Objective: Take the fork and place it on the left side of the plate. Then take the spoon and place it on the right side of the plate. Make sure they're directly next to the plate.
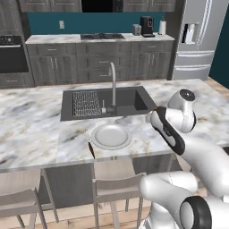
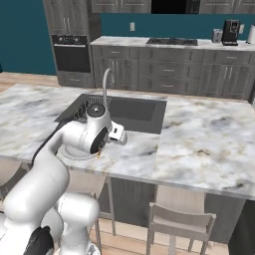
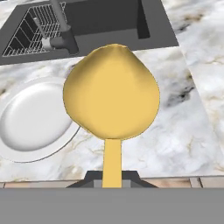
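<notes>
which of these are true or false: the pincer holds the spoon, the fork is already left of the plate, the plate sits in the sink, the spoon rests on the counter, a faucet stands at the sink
1. The pincer holds the spoon. True: the handle runs down between its tips, and the bowl is raised over the counter.
2. The fork lies left of the plate. True: its dark handle lies right at the plate's left rim.
3. The plate sits in the sink. False: it lies on the counter in front of the sink.
4. The spoon rests on the counter. False: it is gripped and held above it, to the right of the plate.
5. A faucet stands at the sink. True.
</notes>
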